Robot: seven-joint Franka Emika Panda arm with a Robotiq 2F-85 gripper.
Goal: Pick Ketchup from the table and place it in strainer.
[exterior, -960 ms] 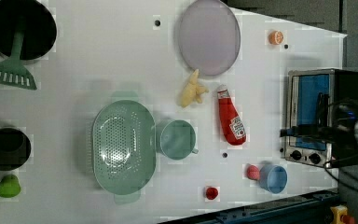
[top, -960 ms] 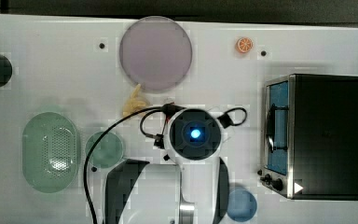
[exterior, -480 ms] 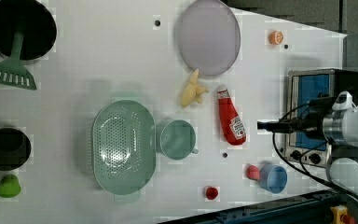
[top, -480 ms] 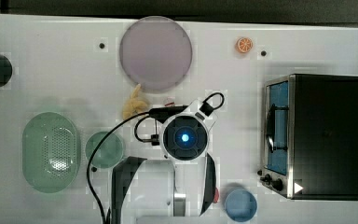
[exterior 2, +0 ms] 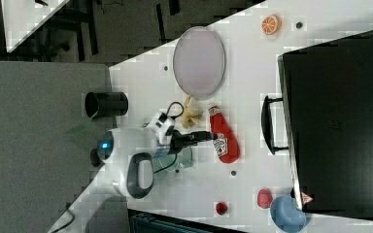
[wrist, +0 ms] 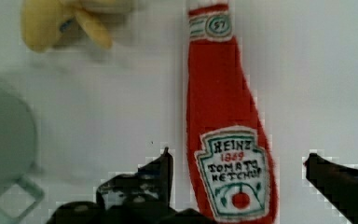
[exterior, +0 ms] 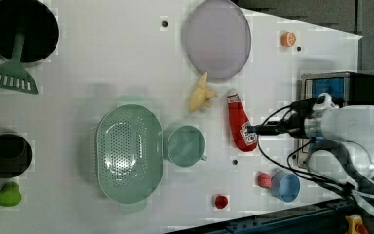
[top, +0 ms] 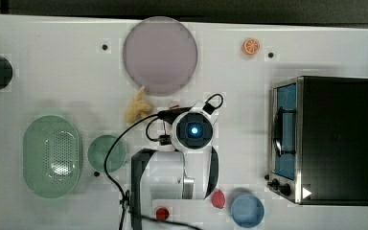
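The ketchup bottle [wrist: 230, 140] lies flat on the table [exterior: 102, 58], between the mug [exterior: 185, 145] and the toaster oven [exterior: 341, 90]. The gripper [wrist: 237, 161] straddles its label, fingers apart; descend centred before closing.

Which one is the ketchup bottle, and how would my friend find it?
In the left view, start at the big round grey plate on the white table. Just below its lower edge lies the slim red ketchup bottle, flat, beside the yellow banana toy. It alone has a white printed label and pale cap.
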